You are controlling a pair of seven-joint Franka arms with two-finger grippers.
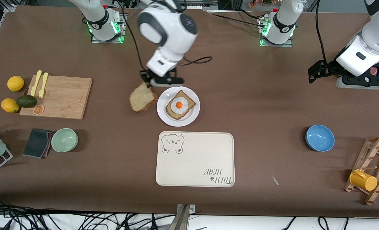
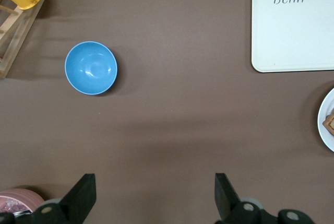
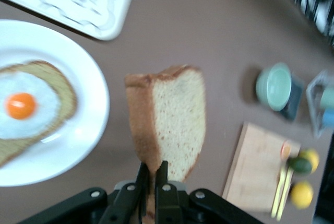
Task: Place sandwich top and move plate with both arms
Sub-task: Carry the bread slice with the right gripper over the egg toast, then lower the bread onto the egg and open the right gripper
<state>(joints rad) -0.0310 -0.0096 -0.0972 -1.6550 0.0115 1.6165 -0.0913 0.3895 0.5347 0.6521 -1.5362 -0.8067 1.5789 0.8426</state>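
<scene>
Nearest the front camera: bear-print tray (image 1: 195, 158), bare, sits just nearer than the plate (image 1: 163, 111). Blue bowl (image 1: 319, 137) is well off toward the left arm's end of the desk.

Plate is mid-desk and carries the egg slice (image 1: 180, 105), which lies flat with the yolk up.

Sandwich top (image 1: 142, 98) is in the air, hanging on edge and tilted, over bare desk just beside the plate rim on the right arm's side. Not yet over the egg slice.

Right hand (image 3: 151, 182) is clenched on the sandwich top, with both fingers pinching its crust edge.

Left hand (image 2: 154, 192) is released, with fingers spread and nothing between them. It waits over bare desk at the left arm's end.

Step in hand: placing the top, carry phase. Next move likely needs a short shift across the rim, laying the slice flat, squaring it to the egg slice, then letting go. Plate move with both arms is not started.
</scene>
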